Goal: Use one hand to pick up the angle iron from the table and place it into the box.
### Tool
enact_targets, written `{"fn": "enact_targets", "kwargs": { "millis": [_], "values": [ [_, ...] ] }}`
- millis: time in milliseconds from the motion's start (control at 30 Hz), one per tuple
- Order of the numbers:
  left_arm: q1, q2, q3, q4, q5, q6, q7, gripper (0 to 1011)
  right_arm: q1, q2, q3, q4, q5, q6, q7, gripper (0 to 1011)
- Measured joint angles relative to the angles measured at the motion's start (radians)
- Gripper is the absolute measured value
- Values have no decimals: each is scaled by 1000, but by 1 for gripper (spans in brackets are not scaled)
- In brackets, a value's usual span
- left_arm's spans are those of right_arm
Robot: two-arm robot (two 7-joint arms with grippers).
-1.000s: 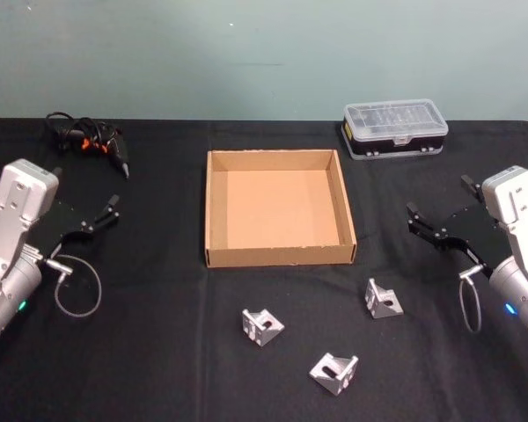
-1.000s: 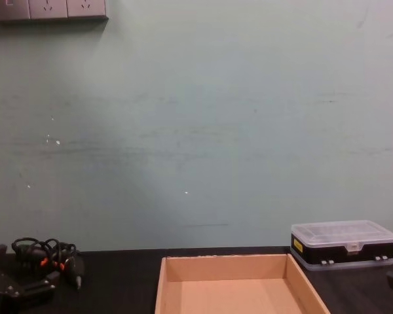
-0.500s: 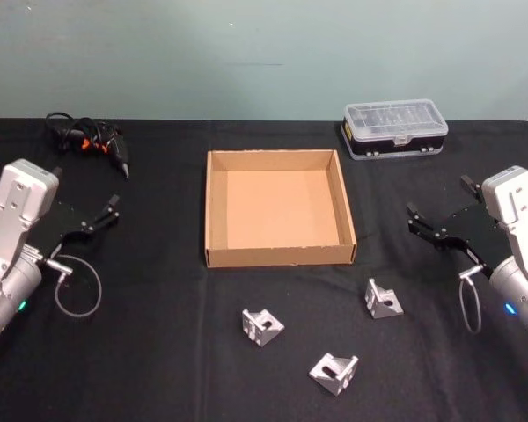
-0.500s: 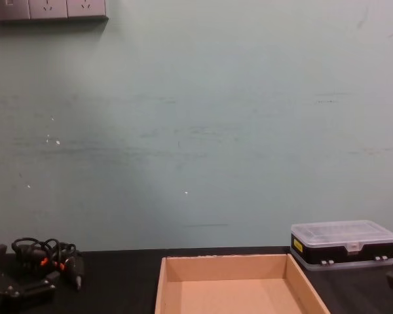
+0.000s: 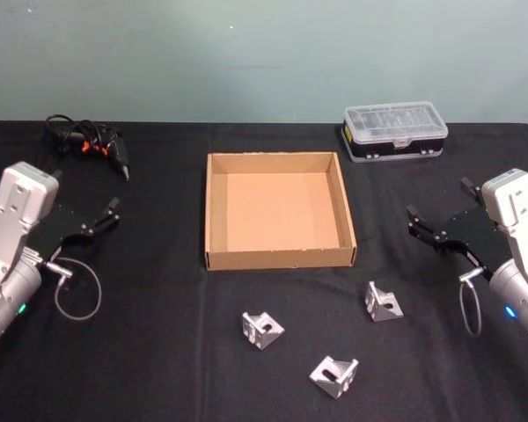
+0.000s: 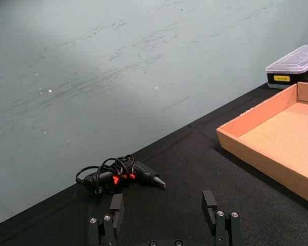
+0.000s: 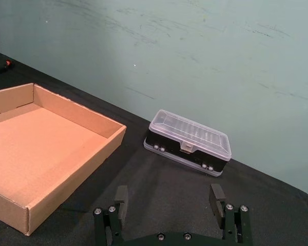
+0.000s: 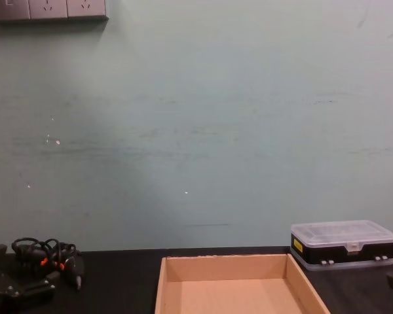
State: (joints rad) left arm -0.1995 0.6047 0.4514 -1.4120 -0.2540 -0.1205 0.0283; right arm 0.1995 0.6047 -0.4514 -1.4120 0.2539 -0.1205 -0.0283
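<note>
Nothing grasped yet.
The left black jointed gripper (image 6: 163, 205) is still, left of the shallow tan cardboard box (image 5: 280, 256); the right gripper (image 7: 169, 196) is unmoved. Both pincers are apart, silver angle irons (image 5: 262, 327) untouched.

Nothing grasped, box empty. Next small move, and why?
Probably bring the right gripper inward and back over the nearest angle iron, ready to lower. Its jaws are open and empty. That bracket lies free on the table in front of the box, near its right corner. The left gripper is parked at the left, farther from any bracket.
</note>
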Motion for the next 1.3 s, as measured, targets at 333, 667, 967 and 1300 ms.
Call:
{"fn": "enact_targets", "kwargs": {
  "millis": [333, 667, 967, 1300],
  "values": [
    [0, 0, 0, 0, 0, 0, 0, 1000, 0, 0, 0, 0, 0, 0, 0, 1004],
    [0, 0, 0, 0, 0, 0, 0, 1000, 0, 0, 0, 0, 0, 0, 0, 1004],
    [0, 0, 0, 0, 0, 0, 0, 1000, 0, 0, 0, 0, 0, 0, 0, 1004],
    [0, 0, 0, 0, 0, 0, 0, 1000, -5, 0, 10, -9, 5, 2, 7, 1004]
  ]
}}
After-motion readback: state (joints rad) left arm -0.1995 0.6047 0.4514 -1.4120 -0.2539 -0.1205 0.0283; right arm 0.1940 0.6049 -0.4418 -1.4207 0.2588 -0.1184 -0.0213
